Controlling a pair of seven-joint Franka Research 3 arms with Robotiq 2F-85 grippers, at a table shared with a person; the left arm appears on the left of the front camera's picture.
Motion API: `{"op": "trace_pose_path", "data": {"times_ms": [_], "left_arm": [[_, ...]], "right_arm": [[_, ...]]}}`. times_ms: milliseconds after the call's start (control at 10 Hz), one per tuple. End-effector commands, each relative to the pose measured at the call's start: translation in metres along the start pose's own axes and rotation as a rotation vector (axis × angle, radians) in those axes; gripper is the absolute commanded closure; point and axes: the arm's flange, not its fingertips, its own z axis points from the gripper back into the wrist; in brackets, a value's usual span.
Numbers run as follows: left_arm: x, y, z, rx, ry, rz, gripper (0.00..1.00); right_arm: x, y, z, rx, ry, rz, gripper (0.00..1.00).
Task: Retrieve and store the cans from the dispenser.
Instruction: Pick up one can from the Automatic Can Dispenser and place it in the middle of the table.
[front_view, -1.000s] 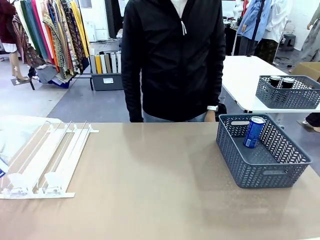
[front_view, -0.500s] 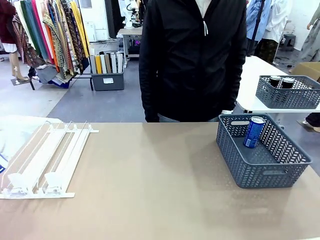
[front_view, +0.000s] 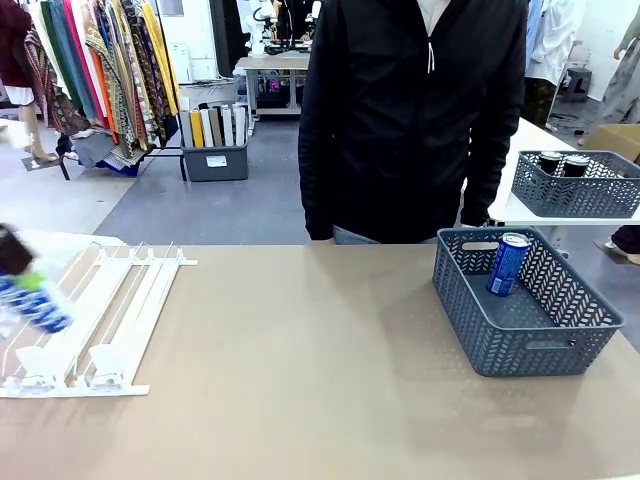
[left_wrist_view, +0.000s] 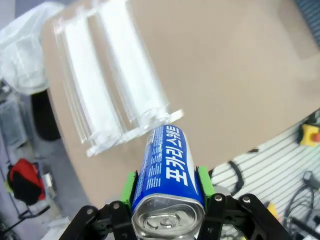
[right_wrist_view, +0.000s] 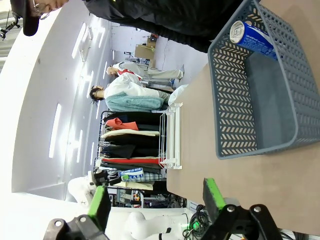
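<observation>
My left gripper (left_wrist_view: 168, 183) is shut on a blue-and-white can (left_wrist_view: 169, 165), gripped by its sides between the green pads (left_wrist_view: 131, 186), silver top toward the camera. Beyond it lies the white dispenser (left_wrist_view: 112, 95), its lanes bare. In the front view the left gripper (front_view: 22, 285) and its can (front_view: 38, 305) are a blur at the far left, above the dispenser (front_view: 95, 315). A slim blue can (front_view: 508, 263) leans inside the grey basket (front_view: 520, 345). My right gripper (right_wrist_view: 156, 200) is open and holds nothing, well back from the basket (right_wrist_view: 235, 95) and its can (right_wrist_view: 252, 36).
A person in a black jacket (front_view: 410, 110) stands at the far edge, hands down behind the table. A second grey basket (front_view: 575, 190) with dark cans sits on a white table behind. Bare tabletop (front_view: 300, 350) lies between dispenser and basket.
My left gripper, shut on the blue-and-white can, has come into the front view at the left edge above the dispenser. The person has stepped to the right.
</observation>
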Motion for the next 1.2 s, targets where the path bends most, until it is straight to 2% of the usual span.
{"op": "trace_pose_path", "data": {"times_ms": [0, 100, 300, 500, 800, 1100], "left_arm": [[0.083, -0.085, -0.037, -0.008, -0.056, -0.049, 1.0], [0.119, -0.145, -0.071, -0.035, 0.015, -0.177, 1.0], [0.168, -0.231, -0.121, -0.054, 0.08, -0.331, 1.0], [0.203, -0.288, -0.177, -0.025, 0.16, -0.368, 1.0], [0.208, -0.301, -0.224, 0.007, 0.263, -0.325, 1.0], [0.208, -0.3, -0.233, 0.001, 0.314, -0.336, 1.0]], "right_arm": [[0.001, 0.001, 0.001, 0.014, -0.003, 0.026, 0.0], [0.001, 0.001, 0.001, 0.014, -0.003, 0.026, 0.0], [0.001, 0.001, 0.001, 0.014, -0.003, 0.026, 0.0], [0.001, 0.001, 0.001, 0.014, -0.003, 0.026, 0.0], [0.001, 0.001, 0.001, 0.014, -0.003, 0.026, 0.0], [0.001, 0.001, 0.001, 0.014, -0.003, 0.026, 0.0]]}}
